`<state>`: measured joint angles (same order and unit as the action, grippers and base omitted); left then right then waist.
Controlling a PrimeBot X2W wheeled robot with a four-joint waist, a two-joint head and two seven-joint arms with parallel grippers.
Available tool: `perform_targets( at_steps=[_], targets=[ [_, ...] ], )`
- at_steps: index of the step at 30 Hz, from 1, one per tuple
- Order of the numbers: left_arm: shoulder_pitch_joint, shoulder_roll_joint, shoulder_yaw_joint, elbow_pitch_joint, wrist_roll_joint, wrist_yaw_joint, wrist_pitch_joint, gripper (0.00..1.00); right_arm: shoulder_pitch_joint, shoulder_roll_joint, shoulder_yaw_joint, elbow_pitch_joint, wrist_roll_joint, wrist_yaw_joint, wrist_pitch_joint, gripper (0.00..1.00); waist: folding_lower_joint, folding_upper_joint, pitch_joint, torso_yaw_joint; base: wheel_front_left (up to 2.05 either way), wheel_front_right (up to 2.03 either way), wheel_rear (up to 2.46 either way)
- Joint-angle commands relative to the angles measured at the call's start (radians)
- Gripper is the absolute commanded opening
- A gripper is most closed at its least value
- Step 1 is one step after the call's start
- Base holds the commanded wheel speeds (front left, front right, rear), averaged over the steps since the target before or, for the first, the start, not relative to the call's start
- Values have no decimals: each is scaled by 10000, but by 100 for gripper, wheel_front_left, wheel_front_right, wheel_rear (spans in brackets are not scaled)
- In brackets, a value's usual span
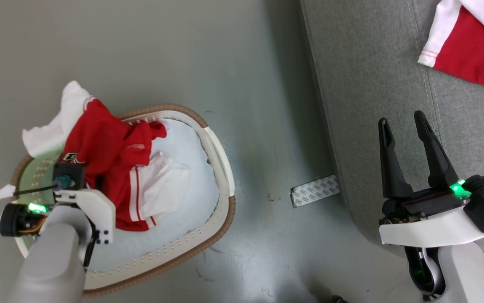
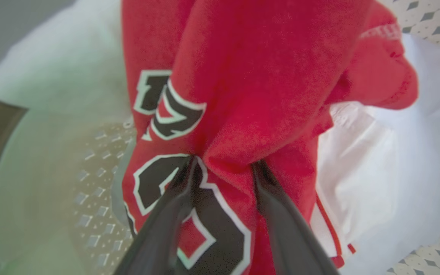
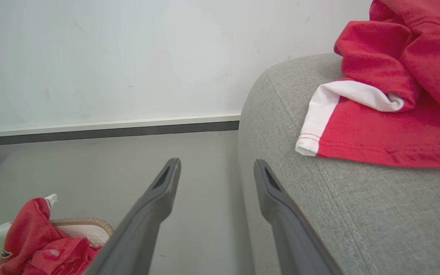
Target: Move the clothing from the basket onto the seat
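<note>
1. The red jersey (image 1: 107, 155), w/ a black-and-white numeral on its front, lies bunched in the left end of the basket (image 1: 220, 219). One white sleeve spills out over the brown rim. Below it, white fabric w/ red stripes rests on the pale lining (image 1: 191, 202); can't tell if that is the same garment or a separate one.
2. The left gripper (image 2: 225, 162) is closing on the jersey, w/ a fold of red cloth between its two dark fingers just beside the numeral. A mid-body pinch like this prob. gathers the fabric so it rises as one bundle instead of trailing.
3. A second red garment (image 1: 473, 46) w/ a white sleeve lies on the seat (image 1: 372, 84), well apart from the basket. By that count approx. half the job looks done, w/ the basket's load yet to cross.
4. The right gripper (image 1: 401, 118) is released, fingers spread & holding nothing. It hovers over the seat's near edge, apart from the garment there, likely parked clear to leave the left arm room.
5. Bare grey floor (image 1: 225, 54) separates basket from seat, w/ a tape strip (image 1: 314, 190) at the seat's foot. The carry needs height: the draped sleeve could catch the rim or tip the light basket.
</note>
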<state>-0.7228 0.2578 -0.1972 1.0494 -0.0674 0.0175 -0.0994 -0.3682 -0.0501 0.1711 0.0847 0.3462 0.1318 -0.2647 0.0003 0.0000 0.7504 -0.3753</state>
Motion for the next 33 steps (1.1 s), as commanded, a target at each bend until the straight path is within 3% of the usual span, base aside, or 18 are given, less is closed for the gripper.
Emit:
perform_targets(
  at_steps=[1,7,16,25,33],
  targets=[
    [-210,28,48,61,-44,-2,-295,0,-5,-8,-30,-49,56,-22,5,100,-3,0,146,-97,0,0,0],
    [-192,-323,230,145,-541,-203,-1206,0,234,-9,-43,163,68,-22,5,100,-3,0,-394,229,0,0,0],
    [900,-1248,179,-919,-1168,-939,-1652,0,708,-17,-212,568,-371,-22,7,100,-3,0,-2449,1230,0,0,0],
    [2178,-1725,-204,-2930,-1726,-1296,-1483,0,1616,-18,-153,1034,-780,-22,5,100,-3,0,-4932,1932,0,0,0],
    [3137,-1826,-462,-5414,-2120,-1319,-453,0,2212,-17,188,1223,-805,-22,5,100,-3,0,-6191,2126,0,0,0]
  ],
)
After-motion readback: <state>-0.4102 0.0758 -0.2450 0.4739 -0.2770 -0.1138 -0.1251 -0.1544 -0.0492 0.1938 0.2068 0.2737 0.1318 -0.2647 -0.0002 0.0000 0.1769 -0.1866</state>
